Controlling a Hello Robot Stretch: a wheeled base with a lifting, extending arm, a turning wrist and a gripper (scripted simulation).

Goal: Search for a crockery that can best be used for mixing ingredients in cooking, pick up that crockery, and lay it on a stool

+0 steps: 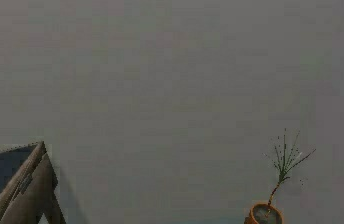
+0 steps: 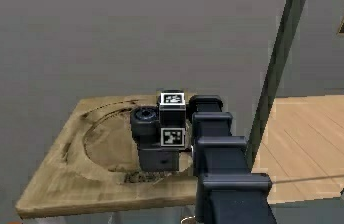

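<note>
Gripper (image 2: 140,130) sitting against wooden top (image 2: 65,165), 3 o'clock from its middle; holding anything, cannot tell. Off-centre release possibly risking crockery rolling off.

I see my arm (image 2: 225,170) as a dark segmented bar rising from the near edge, just right of centre, reaching away and slightly left. At its far end sit two white marker squares (image 2: 171,100), with the gripper (image 2: 143,124) just left of them. I can't tell whether it holds anything.
</note>
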